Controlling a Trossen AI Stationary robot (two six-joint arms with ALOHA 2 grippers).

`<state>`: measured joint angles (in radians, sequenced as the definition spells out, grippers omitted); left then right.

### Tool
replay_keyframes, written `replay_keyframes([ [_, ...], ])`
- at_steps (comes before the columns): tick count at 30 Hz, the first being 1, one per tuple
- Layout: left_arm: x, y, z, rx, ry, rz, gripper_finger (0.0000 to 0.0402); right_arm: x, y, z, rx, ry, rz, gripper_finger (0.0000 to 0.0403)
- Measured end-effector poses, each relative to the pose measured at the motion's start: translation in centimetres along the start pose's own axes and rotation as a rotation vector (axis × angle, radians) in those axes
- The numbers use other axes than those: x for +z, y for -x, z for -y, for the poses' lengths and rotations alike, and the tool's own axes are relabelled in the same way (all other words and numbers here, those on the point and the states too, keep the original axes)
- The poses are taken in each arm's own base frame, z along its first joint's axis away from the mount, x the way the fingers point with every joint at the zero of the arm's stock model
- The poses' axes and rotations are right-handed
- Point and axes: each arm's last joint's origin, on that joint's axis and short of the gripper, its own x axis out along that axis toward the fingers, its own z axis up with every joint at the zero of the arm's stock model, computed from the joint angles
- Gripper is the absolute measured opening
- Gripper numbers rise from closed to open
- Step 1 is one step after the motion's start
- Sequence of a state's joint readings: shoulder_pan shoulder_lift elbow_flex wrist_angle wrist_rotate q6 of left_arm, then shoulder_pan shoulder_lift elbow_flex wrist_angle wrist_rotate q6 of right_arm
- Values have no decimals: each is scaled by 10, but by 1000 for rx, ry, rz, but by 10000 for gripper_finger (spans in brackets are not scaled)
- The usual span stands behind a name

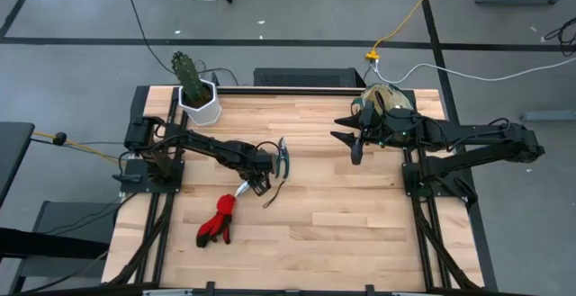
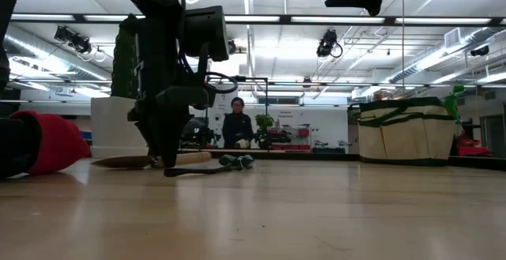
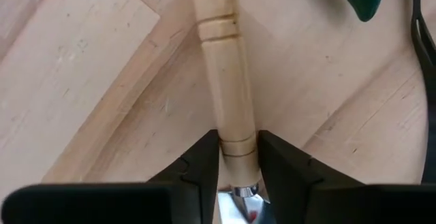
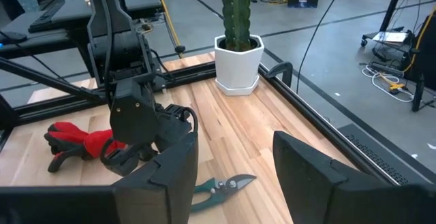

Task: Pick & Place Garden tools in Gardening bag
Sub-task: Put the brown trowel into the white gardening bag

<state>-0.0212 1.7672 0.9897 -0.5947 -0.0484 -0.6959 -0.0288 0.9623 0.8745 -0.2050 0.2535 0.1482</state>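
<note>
A wooden-handled trowel (image 3: 221,54) lies flat on the table, and my left gripper (image 3: 238,141) stands over it, shut on its handle. In the high view the trowel's metal blade (image 1: 243,189) shows beside the left gripper (image 1: 257,179). Red gloves (image 1: 216,221) lie nearer the front edge. The pruning shears (image 1: 283,157) and a thin dark cord (image 1: 274,194) lie just right of the left gripper. The beige gardening bag (image 1: 389,101) stands at the far right. My right gripper (image 4: 235,173) hangs open high above the table, beside the bag. My left gripper pinches the trowel's wooden handle at the end next to the metal neck (image 3: 238,125), one finger (image 3: 204,166) on each side. The fingers come from above, pointing down, and lie across the handle. The trowel rests on the table.
A white hexagonal pot with a cactus (image 1: 198,98) stands at the far left corner. Bare wood stretches across the table's middle and near right. Beyond the far edge, in the low view, a person (image 2: 236,126) sits in the room.
</note>
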Motion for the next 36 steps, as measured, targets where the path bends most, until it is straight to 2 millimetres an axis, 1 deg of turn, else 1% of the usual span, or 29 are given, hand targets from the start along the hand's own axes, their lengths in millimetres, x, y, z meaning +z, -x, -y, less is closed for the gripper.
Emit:
replay_keyframes([
  [8, 0, 0, 0, -8, 0, -5, 83, 0, 0, 0, 0, 0, 0, 192],
  [25, 1, 2, -1, -36, 8, -19, 76, 0, 0, 0, 0, 0, 1, 192],
  [28, 3, 7, -2, -69, 8, -34, 75, 0, 0, 0, 0, 0, 1, 192],
  [31, 9, 15, 0, -95, 10, -9, 75, 0, 0, 0, 0, 0, 2, 192],
  [36, 21, 30, 8, -120, -31, 41, 75, 0, 0, 0, 0, 0, 3, 192],
])
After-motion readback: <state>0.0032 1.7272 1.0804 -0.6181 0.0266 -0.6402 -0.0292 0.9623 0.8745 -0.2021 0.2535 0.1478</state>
